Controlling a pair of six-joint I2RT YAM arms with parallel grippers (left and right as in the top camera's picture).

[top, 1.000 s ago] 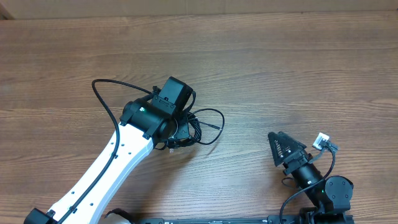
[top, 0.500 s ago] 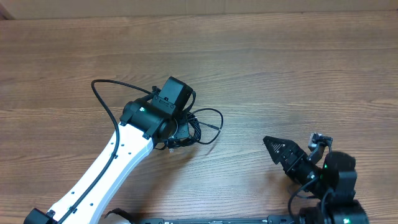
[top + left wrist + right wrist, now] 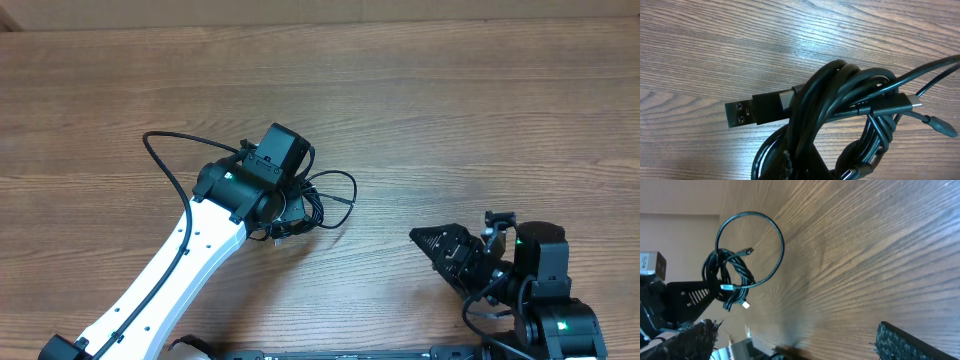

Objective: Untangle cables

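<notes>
Overhead, a bundle of black cables (image 3: 322, 203) is held up above the brown wooden table near its middle, right by the left gripper (image 3: 288, 207). That gripper is pinching them. The right gripper (image 3: 445, 252) is spread wide, well apart from the cables. A tan wall (image 3: 675, 197) is behind the table.
</notes>
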